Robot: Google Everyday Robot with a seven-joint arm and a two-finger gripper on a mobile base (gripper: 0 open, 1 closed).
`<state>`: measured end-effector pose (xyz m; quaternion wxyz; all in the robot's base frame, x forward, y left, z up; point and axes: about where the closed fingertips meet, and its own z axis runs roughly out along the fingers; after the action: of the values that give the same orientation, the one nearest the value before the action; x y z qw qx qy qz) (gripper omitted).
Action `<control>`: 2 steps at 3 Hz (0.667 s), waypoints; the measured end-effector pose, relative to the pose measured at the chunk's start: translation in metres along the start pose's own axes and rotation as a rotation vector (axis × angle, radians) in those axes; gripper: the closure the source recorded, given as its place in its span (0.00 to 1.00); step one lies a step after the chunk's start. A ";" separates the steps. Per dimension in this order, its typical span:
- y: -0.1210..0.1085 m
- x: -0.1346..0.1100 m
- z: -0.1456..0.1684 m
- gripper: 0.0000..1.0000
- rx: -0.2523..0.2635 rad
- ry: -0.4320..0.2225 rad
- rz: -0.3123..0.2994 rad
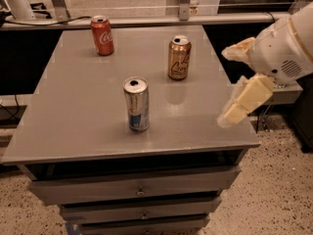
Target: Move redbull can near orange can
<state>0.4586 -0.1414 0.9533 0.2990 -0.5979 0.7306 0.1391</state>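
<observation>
Grey-topped and carrying three cans, the bench [73,106] shows us a job not yet begun. The redbull can [136,104] stands upright toward the front of the top, near its middle, well apart from the orange can [179,58], which stands upright farther back and to the right. A red cola can [102,35] sits near the far left corner and has no part in the errand. The robot's pincer [223,88] hangs at the bench's right edge, by the front right corner, its two pale fingers [247,99] spread wide and holding nothing. It touches neither can, and a stretch of bench top lies between it and the slim silver-and-blue one. As we read it, everything remains to be done: the pincer must cross leftward to the redbull can, close round it, carry it back and to the right, and set it down just beside the orange can without toppling either. We judge the work to be at its approach stage only. Drawers [139,190] are stacked beneath the top.
</observation>
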 end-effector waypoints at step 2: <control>0.012 -0.050 0.072 0.00 -0.105 -0.317 -0.006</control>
<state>0.4717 -0.0583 0.9251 0.3792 -0.5856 0.6641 0.2688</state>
